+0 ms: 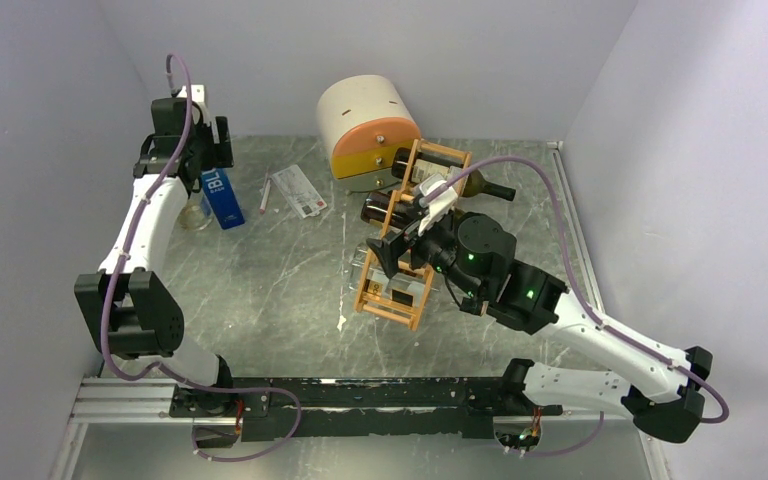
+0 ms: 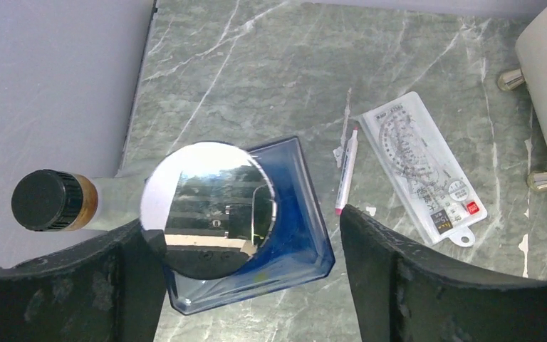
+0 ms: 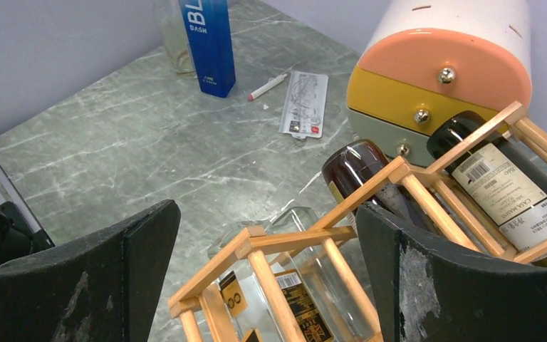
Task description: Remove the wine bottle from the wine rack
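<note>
Reading "BL", "DASH" on blue box (image 3: 210,43) — wine bottle (image 3: 502,182) label illegible

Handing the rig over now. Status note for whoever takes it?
Right hand open over the wine rack, gripping nothing.
Left hand open above the blue box, away from the rack.
Rack holds a clear bottle, a brown bottle and a dark labelled bottle by the drawer box.
Done: no bottle out yet. Left: grasp one, pull it clear.
</note>
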Controlling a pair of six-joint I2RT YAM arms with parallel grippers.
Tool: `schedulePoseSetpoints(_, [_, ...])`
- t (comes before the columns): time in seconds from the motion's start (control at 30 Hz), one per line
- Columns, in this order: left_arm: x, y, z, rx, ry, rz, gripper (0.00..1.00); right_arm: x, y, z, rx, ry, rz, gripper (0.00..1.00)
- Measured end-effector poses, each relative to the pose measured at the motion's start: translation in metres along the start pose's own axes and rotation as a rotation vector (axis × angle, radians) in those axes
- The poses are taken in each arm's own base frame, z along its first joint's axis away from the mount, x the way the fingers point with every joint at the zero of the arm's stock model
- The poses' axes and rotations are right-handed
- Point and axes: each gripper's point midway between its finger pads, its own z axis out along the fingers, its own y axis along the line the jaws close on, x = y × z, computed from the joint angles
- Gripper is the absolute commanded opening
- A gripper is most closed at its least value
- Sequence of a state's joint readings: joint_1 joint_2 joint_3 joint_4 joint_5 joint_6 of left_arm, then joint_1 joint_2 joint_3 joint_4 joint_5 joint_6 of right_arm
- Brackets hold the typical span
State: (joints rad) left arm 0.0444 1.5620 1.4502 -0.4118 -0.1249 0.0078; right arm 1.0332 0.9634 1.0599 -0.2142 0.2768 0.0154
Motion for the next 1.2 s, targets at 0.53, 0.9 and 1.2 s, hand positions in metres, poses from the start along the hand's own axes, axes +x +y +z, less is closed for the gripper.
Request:
schedulePoseSetpoints(0.53, [-0.044, 0.011, -0.059, -0.009, -0.157, -0.032, 0.99, 0.003, -0.005, -0.001, 0.043, 0.032, 0.04, 1.0])
schedulePoseSetpoints(0.9, [-0.083, 0.017, -0.142, -0.004, -0.385, -0.102, 0.97, 0.014, -0.054, -0.023, 0.335, 0.116, 0.096, 1.0])
schedulePoseSetpoints(1.2, [-0.087, -0.044, -0.16, 0.195, -0.431, -0.036, 0.98, 0.008, -0.129, -0.084, 0.688, 0.104, 0.195, 1.0])
